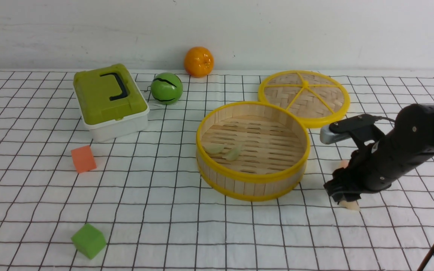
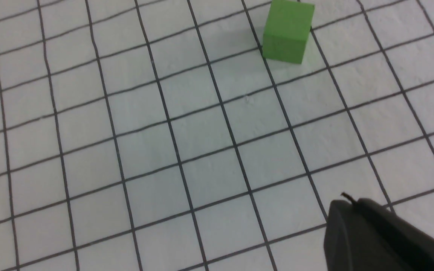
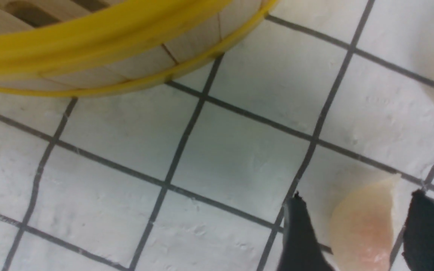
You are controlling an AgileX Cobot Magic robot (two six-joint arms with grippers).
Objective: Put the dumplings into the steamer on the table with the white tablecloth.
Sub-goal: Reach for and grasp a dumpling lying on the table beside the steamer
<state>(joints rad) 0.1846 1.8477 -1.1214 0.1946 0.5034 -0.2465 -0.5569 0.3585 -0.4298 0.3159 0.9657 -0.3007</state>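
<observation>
Pink dumpling lies flat on the white tablecloth right between the right fingers. Those are spread apart, cloth showing on both sides, nothing gripped yet. The left fingers are closed on nothing, over bare cloth, with the green cube well ahead of them; likely no part in this step. Step in hand, my read: grab this pink dumpling. To do it well, lower the right fingers until the tips nearly brush the cloth. Centre on the fat middle of the crescent, not its thin pointed end. Close gently, it looks soft and slippery, and don't pinch a fold of cloth. Then lift clear of the yellow rim before swinging left. The second pink dumpling sits just beyond the right fingers, half hidden by the arm; avoid knocking it. Containers: green box, far left of the right fingers, lid down, contents cannot tell. Steamer stands on the bench, near the right fingers on their left. It holds two green dumplings side by side on the left of its slats. The rest of its floor is bare, so there is room for the drop. Woven lid lies off, just behind the steamer.
</observation>
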